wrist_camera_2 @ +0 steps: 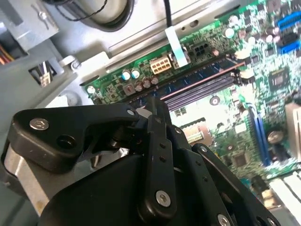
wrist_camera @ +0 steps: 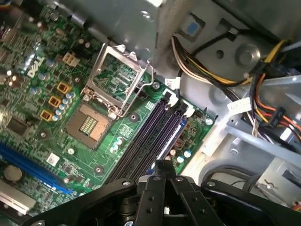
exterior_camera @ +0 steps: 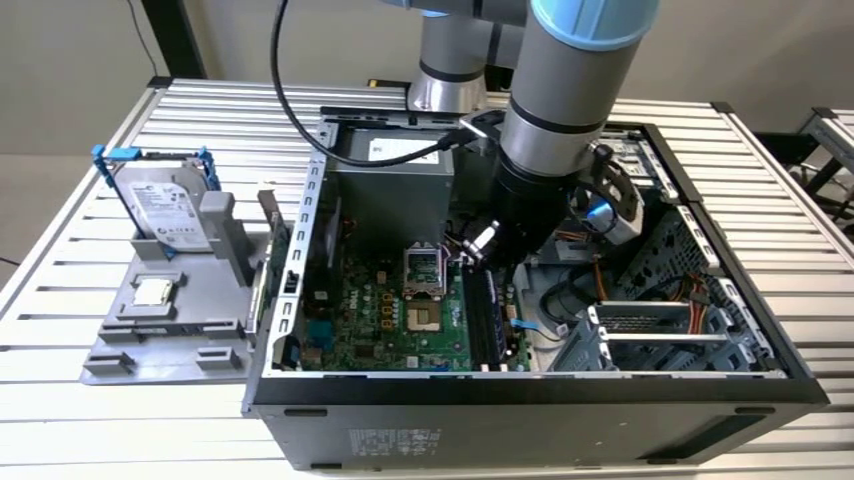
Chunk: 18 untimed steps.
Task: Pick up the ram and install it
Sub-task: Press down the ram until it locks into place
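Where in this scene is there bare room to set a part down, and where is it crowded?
Free: slatted table in front of the grey tray, and beyond the computer case at the exterior view's right. Crowded: inside the case, where the gripper sits over the motherboard's black slots beside cables.

Exterior view: taken from high up and well back, looking down into the open case (exterior_camera: 534,300) on the slatted worktop (exterior_camera: 80,400); the arm (exterior_camera: 561,110) is seen entering from above.
First wrist view: taken close above the motherboard (wrist_camera: 42,94), past the claw (wrist_camera: 162,172), toward the slots (wrist_camera: 150,136) and the socket (wrist_camera: 117,77).
Second wrist view: taken just behind the claw (wrist_camera_2: 153,106), facing the slots (wrist_camera_2: 202,87) from the other side.
Shared: the slots and surrounding board are seen in all three views.
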Each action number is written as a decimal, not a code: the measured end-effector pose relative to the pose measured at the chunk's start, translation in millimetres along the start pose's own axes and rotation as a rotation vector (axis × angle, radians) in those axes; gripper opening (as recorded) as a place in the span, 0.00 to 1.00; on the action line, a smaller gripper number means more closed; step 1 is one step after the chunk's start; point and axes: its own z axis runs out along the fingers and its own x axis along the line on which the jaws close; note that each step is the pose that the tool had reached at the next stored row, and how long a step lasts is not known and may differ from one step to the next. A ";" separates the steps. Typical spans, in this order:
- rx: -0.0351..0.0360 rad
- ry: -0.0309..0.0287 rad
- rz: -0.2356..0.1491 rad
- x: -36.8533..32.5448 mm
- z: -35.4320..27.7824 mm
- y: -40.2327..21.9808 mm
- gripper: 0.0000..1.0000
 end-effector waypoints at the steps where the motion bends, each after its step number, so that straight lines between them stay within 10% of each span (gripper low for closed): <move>1: -0.0010 -0.0009 -0.017 0.0 0.2 0.0 0.00; 18: -0.0177 -0.0165 -0.325 0.0 3.7 0.0 0.00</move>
